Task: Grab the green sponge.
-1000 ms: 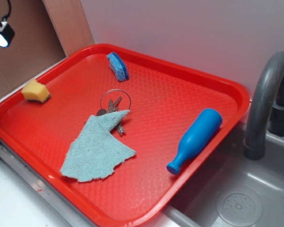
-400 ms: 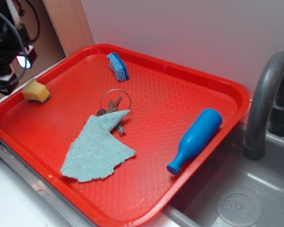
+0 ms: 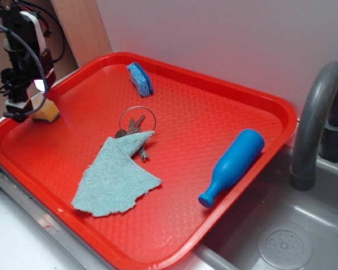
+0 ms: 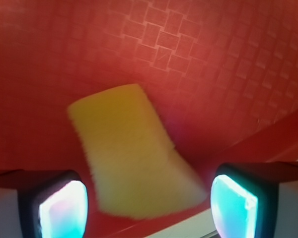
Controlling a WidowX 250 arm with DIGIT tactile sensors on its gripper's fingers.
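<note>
Exterior view: a red tray point(image 3: 225, 101) is shown beside a grey sink point(image 3: 287, 236) with a grey faucet point(image 3: 315, 112) at the right. The green sponge point(image 3: 47, 114), a small yellow foam block, is seen at the far left corner of the tray, close to the rim. The gripper point(image 3: 27, 110) is positioned directly over the sponge and hides a small part of it, so contact cannot be judged from this view. A blue oval sponge point(image 3: 140, 79) is set on edge near the far rim. A key ring with keys point(image 3: 136, 125) is placed near the middle of the tray, partly covered by a pale blue-green cloth point(image 3: 117, 177) spread toward the near left. A blue bottle point(image 3: 232, 166) is laid on its side at the right of the tray, cap end toward the near edge.

Wrist view: the green sponge point(image 4: 134, 153) is seen lying on the textured tray point(image 4: 198, 54) between the two fingertips point(image 4: 62, 208). The gripper point(image 4: 148, 207) is held spread, with one pad at each side of the sponge and a gap visible at both sides; nothing is pinched.
</note>
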